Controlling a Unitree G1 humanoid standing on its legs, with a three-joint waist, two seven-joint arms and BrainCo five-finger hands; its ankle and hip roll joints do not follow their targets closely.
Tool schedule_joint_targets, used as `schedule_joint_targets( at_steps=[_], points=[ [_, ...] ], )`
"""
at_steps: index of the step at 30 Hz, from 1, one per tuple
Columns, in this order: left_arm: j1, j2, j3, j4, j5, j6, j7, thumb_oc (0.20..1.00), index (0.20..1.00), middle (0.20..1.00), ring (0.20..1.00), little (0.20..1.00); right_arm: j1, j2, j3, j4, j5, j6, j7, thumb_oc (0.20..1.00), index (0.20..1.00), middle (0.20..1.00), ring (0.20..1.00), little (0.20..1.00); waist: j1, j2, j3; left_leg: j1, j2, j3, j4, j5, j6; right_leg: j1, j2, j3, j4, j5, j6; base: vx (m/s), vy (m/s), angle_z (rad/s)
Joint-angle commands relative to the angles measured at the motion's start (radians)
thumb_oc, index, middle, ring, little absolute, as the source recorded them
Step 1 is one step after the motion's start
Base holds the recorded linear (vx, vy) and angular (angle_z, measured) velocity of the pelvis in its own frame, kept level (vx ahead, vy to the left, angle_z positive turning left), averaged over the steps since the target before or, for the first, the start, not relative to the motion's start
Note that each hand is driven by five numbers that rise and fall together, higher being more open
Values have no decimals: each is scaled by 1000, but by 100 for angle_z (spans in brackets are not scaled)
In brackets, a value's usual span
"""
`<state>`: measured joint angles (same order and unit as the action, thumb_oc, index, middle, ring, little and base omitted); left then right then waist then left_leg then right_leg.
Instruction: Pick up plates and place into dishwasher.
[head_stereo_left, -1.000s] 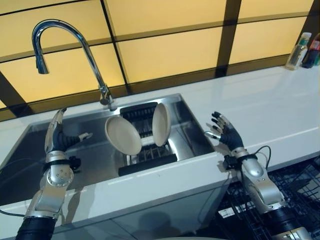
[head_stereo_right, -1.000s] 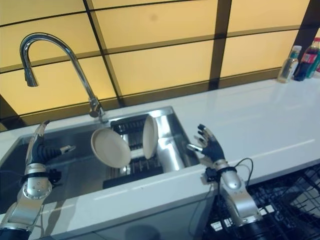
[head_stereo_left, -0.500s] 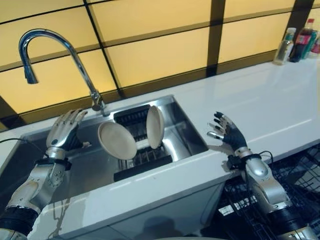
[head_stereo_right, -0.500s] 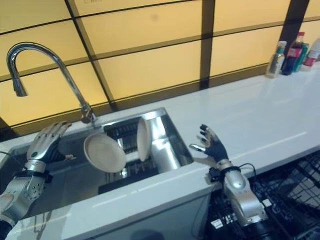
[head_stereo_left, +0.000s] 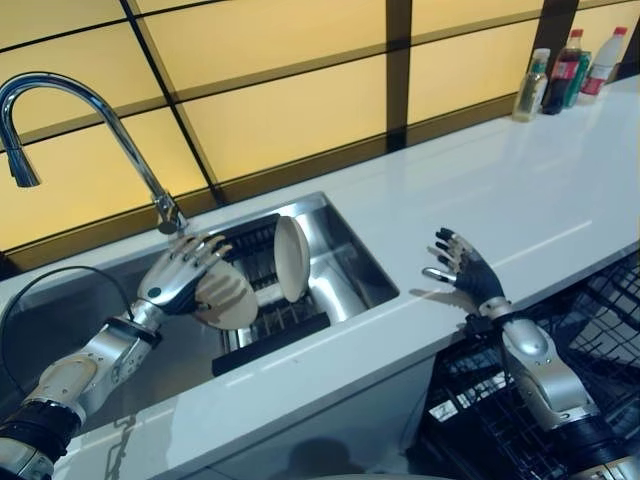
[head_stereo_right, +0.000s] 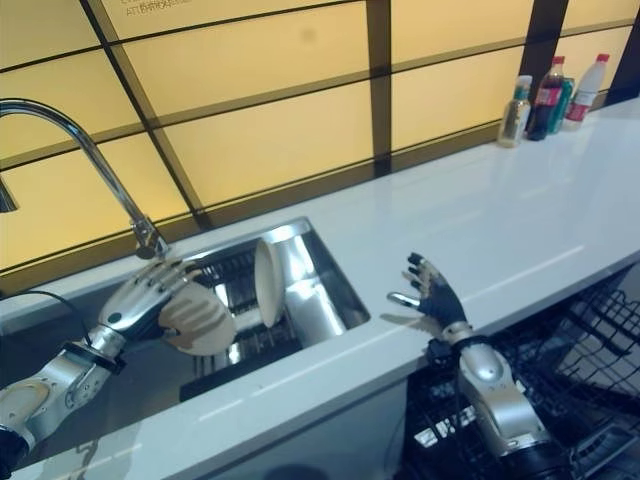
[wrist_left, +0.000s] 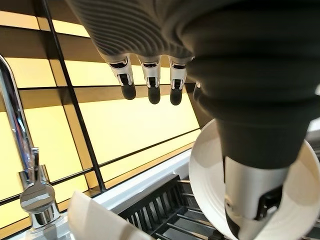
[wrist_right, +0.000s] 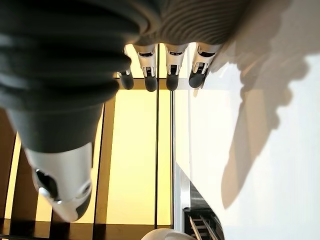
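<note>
A: Step? Looks like the reach for the first plate. Left hand (head_stereo_left: 178, 279) is over the sink (head_stereo_left: 352, 250), right at the nearer plate (head_stereo_left: 228, 298) that leans tilted in the dark rack (head_stereo_left: 270, 335).

B: Grasped yet?

A: Not by my read. Fingers are spread and nearly straight across the plate's upper left rim, and in the left wrist view the thumb (wrist_left: 250, 200) lies against the plate's face with the fingers straight and apart from it. Touching or just about, nothing curled round it. Call it open.

B: Second plate?

A: The upright plate (head_stereo_left: 291, 258) stands on edge in the same rack, just right of the leaning one and slightly farther back. Untouched.

B: Right hand?

A: Right hand (head_stereo_left: 465, 277) hovers over the white counter (head_stereo_left: 540, 190) near its front edge, well right of the sink, fingers splayed, holding nothing. Idle.

B: Next move?

A: Probably close fingers and thumb over the rim, lift the plate out of the rack slots, then carry it right and down to the dishwasher rack (head_stereo_left: 600, 330) showing below the counter. Rim is thin and glossy, so slipping is the risk.

B: Progress?

A: Early. Both plates sit in the sink.
</note>
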<state>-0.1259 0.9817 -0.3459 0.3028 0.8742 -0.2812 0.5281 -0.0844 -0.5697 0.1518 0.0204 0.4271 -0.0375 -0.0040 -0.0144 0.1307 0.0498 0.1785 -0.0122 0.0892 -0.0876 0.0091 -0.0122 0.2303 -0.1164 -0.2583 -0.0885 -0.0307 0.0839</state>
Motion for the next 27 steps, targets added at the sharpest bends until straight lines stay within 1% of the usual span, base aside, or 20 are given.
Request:
schedule_joint_targets(
  at_steps=[1,5,7,10,13,20,23,27],
  points=[
    [-83,70,10,44,29,5,-4,1000,1000,1000,1000,1000,-23,-34,2,-4,38,-56,1,1000,1000,1000,1000,1000,0,-34,-23,-44,-4,68,51,-87,-5,-119,-24,21,86,-30,24,24,25,-4],
    [-73,69,-3,68,41,5,-19,1000,1000,1000,1000,1000,-24,-41,6,-1,49,-58,0,1000,1000,1000,1000,1000,1,-38,-21,-46,-6,69,53,-88,-2,-121,-25,22,84,-27,27,11,15,-3],
    [-66,67,-3,74,21,15,-16,1000,1000,1000,1000,1000,-25,-42,13,4,49,-64,1,1000,1000,1000,1000,1000,4,-39,-21,-46,-7,68,52,-87,-1,-121,-27,21,84,-27,28,0,0,0],
    [-60,58,19,87,-6,9,-6,1000,1000,1000,1000,1000,-21,-41,13,6,49,-66,8,1000,1000,1000,1000,1000,10,-42,-24,-47,-7,64,52,-87,-1,-121,-27,19,83,-28,28,0,0,0],
    [-54,54,33,84,23,1,-2,1000,1000,1000,1000,1000,-19,-33,14,8,42,-69,13,1000,1000,1000,1000,1000,18,-44,-25,-49,-6,61,53,-87,0,-120,-28,14,84,-28,28,0,0,0],
    [-63,72,40,91,47,10,5,1000,1000,1000,1000,1000,-47,-40,35,1,38,-77,19,1000,1000,1000,1000,1000,31,-44,-31,-53,-4,51,55,-85,-1,-121,-29,3,89,-31,27,0,0,0],
    [-68,91,38,90,43,5,4,1000,1000,1000,1000,1000,-83,-53,46,-14,46,-78,10,1000,1000,1000,1000,1000,39,-44,-32,-55,-3,46,58,-87,-2,-121,-30,-3,90,-32,26,0,0,0],
    [-85,107,33,98,32,-9,15,1000,1000,1000,1000,1000,-137,-43,74,-4,36,-84,-6,1000,1000,1000,1000,1000,53,-44,-35,-57,-4,38,61,-88,-2,-120,-30,-9,91,-34,24,0,0,0]
  ],
)
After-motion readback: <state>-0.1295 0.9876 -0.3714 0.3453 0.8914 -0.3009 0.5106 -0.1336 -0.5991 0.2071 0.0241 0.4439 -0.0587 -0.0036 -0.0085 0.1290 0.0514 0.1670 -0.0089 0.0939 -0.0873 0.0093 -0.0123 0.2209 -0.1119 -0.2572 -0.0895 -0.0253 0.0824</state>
